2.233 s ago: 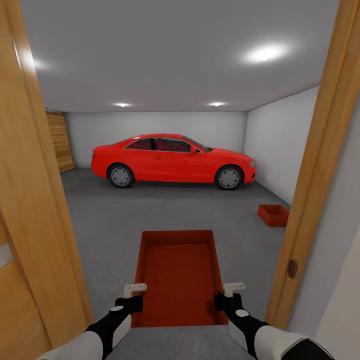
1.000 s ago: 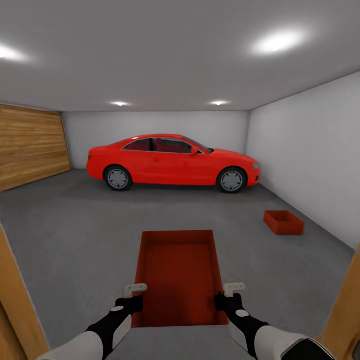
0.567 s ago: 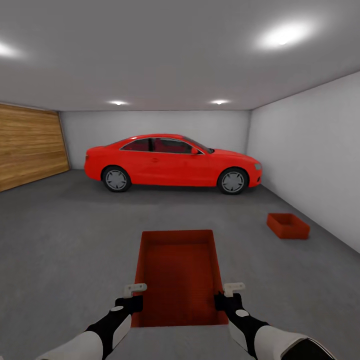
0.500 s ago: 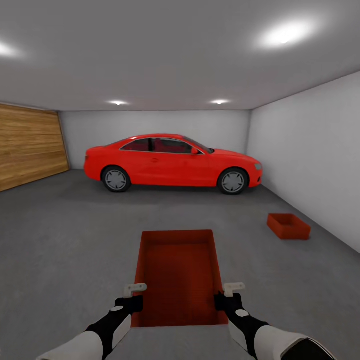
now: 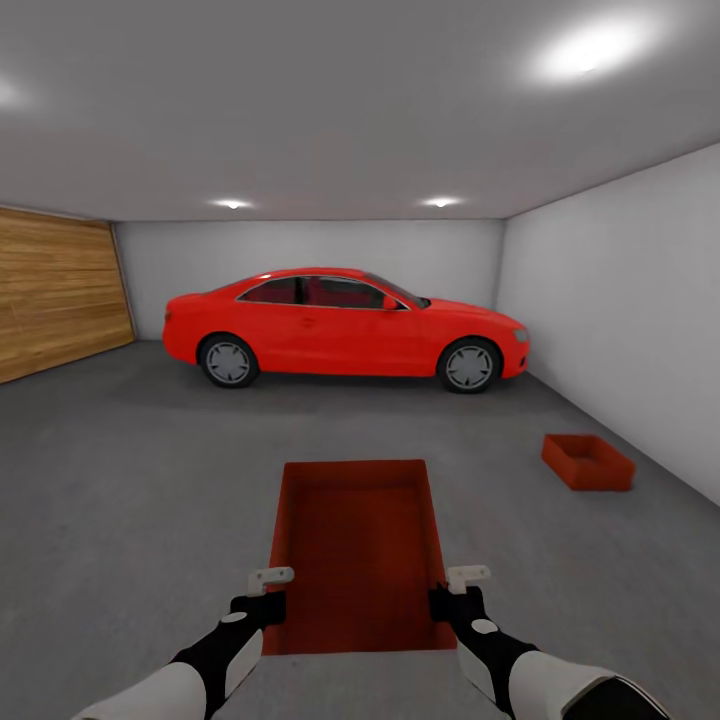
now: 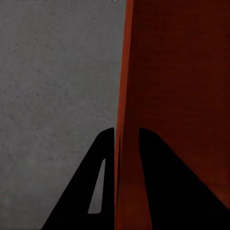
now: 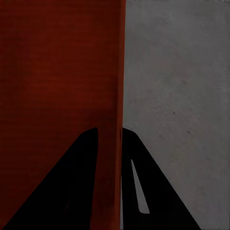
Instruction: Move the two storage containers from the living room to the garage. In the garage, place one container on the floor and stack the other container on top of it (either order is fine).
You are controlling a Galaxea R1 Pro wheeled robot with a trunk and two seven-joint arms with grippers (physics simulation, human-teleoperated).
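I hold an orange-red storage container [image 5: 355, 550] out in front of me, above the dark grey garage floor [image 5: 130, 480]. My left gripper [image 5: 272, 600] is shut on its left wall [image 6: 125, 86], one finger on each side. On the opposite wall [image 7: 119, 72] my right gripper [image 5: 442, 598] is shut the same way. The second container [image 5: 587, 462] sits on the floor ahead to the right, close to the white wall.
A red car [image 5: 345, 327] is parked across the far end of the garage. A honey-brown plank wall [image 5: 55, 295] runs along the left and a white wall [image 5: 620, 310] along the right. Open concrete lies between me and the car.
The view has advanced through the wooden doorway into the garage; the door frame has dropped out of sight. The car and the floor container look nearer. The held container stays fixed between my grippers.
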